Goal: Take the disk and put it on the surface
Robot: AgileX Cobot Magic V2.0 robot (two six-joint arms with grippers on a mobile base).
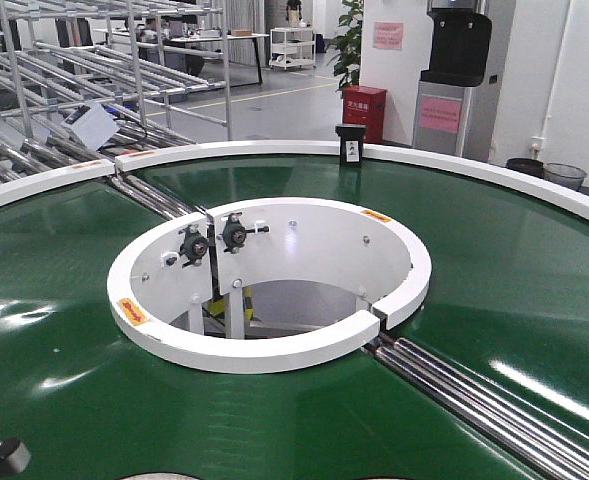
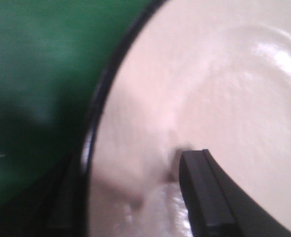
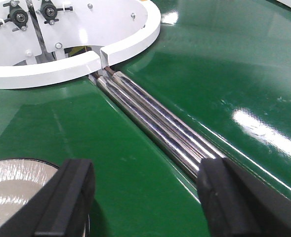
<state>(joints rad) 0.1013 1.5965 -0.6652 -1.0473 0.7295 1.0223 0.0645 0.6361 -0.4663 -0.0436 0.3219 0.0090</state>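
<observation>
In the left wrist view a pale disk (image 2: 209, 84) with a thin black rim fills most of the frame, lying on the green conveyor belt (image 2: 36, 74). My left gripper (image 2: 130, 173) straddles the disk's edge. One black finger (image 2: 207, 197) lies over the disk's face, and a dark blur at the rim's outer side looks like the other finger. How tightly they hold is unclear. My right gripper (image 3: 145, 197) is open well above the belt with nothing between its fingers, and a pale disk (image 3: 12, 187) lies by its left finger. The dark grey tabletop is out of view.
The shiny green belt (image 1: 494, 280) curves around a white inner ring (image 1: 264, 350) with an open centre. Steel rollers (image 3: 160, 123) cross the belt diagonally just ahead of the right gripper. A black box (image 1: 351, 143) stands on the white outer rim (image 1: 474, 165). Metal racks stand behind.
</observation>
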